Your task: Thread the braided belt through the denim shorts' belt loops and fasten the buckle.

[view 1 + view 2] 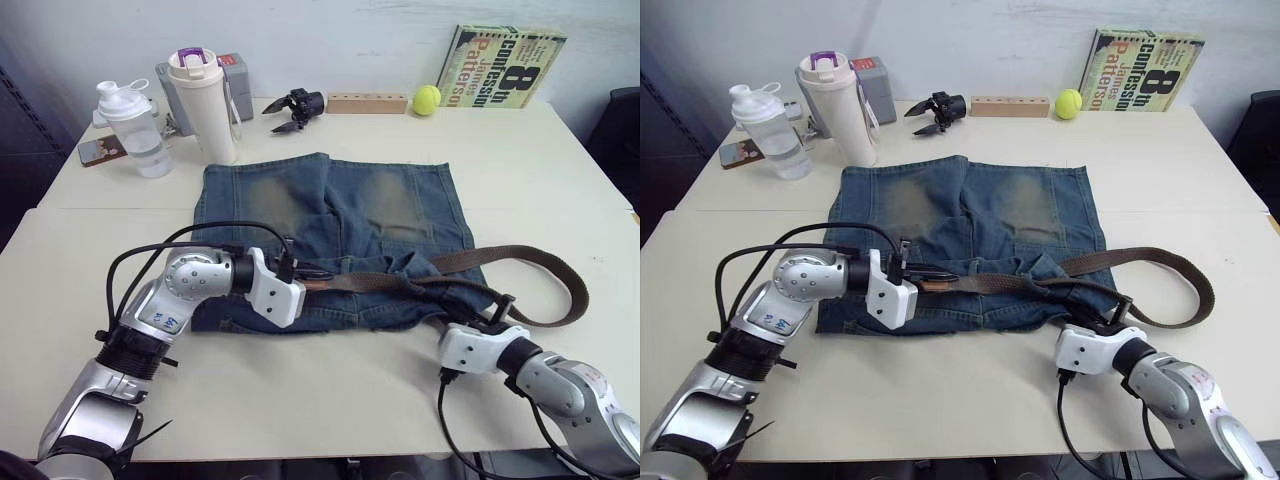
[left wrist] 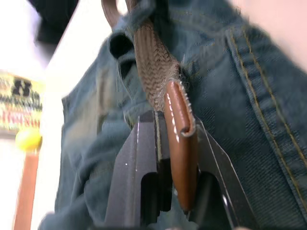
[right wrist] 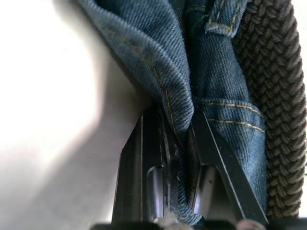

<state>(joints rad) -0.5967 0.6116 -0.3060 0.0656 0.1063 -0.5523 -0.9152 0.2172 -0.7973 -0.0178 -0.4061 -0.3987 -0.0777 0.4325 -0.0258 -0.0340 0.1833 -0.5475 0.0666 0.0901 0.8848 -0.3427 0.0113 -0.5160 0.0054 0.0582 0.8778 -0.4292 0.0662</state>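
**Belt tip pinched in my left, waistband pinned by my right**

My left gripper (image 1: 312, 275) is clamped on the tan leather tip (image 2: 181, 139) of the braided belt (image 1: 545, 265). Left wrist view shows the tip sandwiched between my two fingers (image 2: 139, 177), woven part running away over the denim. I judge I hold the tip because that is the end that has to lead through each loop.

My right gripper (image 1: 492, 315) is closed on a fold of the denim shorts (image 1: 330, 215) at the waistband edge. Right wrist view shows the hem seam squeezed between my fingers (image 3: 144, 158), belt braid lying just beside it. Probably pinning the cloth so the band does not slide while the other side pulls.

Shorts lie flat mid-table (image 1: 300, 390), legs toward 12 o'clock, waistband toward 6 o'clock nearest me. Belt runs along the waistband from my left gripper toward 3 o'clock, then bends into a big loop off the shorts' edge at about 4 o'clock. One belt loop (image 3: 221, 19) shows beside the braid; how many are already threaded I cannot tell. The buckle I cannot make out. Fastening looks not yet done.

Containers at 10 to 11 o'clock: clear shaker bottle (image 1: 135, 125), looks partly filled with clear liquid, cap on; white tumbler (image 1: 208, 105) with purple lid, contents hidden. Wooden block (image 1: 367, 102), tennis ball (image 1: 427, 98), book (image 1: 505, 65) along 12 to 1 o'clock, well apart from the work.
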